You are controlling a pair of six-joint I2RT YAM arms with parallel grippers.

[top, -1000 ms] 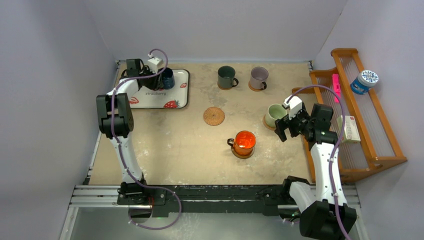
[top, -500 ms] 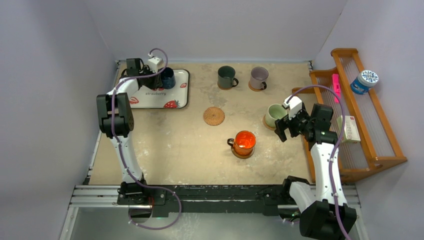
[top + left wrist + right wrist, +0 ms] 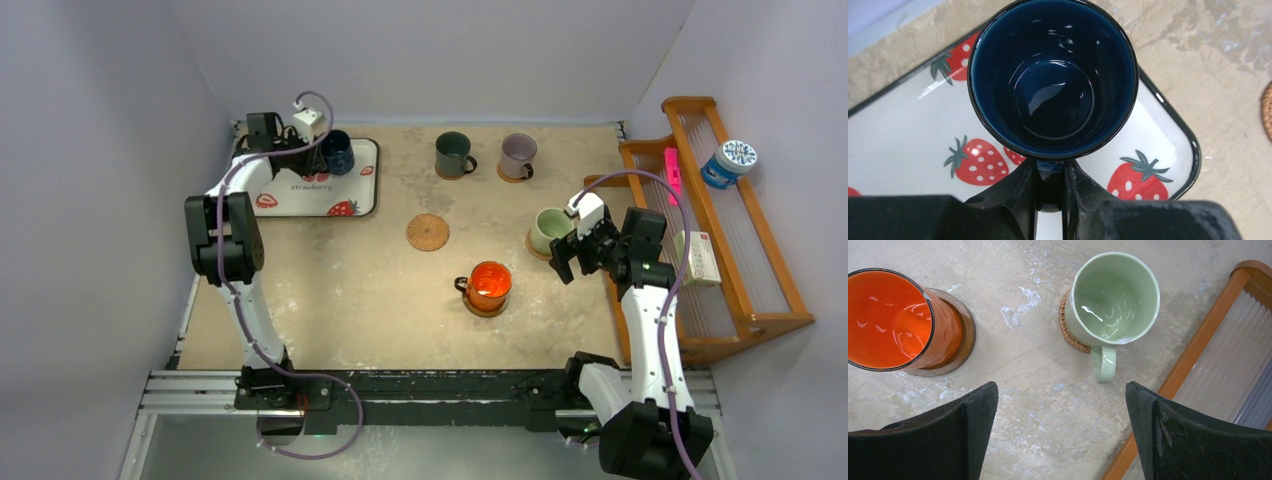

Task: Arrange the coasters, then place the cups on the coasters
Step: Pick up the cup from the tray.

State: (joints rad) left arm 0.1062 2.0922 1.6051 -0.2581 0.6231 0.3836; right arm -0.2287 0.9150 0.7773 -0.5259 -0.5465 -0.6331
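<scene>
Navy cup being gripped at tray's far right corner.
Left gripper is clamping its handle; right gripper is hanging wide open, empty.

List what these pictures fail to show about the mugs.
- Left wrist view: handle of the navy blue ceramic mug, mostly hidden inside the shut left gripper; the mug hides whether its base touches the white strawberry-print tray.
- Right wrist view: glossy orange mug, cut off by the left edge.
- Top view: round coaster under the dark green mug, mostly covered, texture too small.
</scene>
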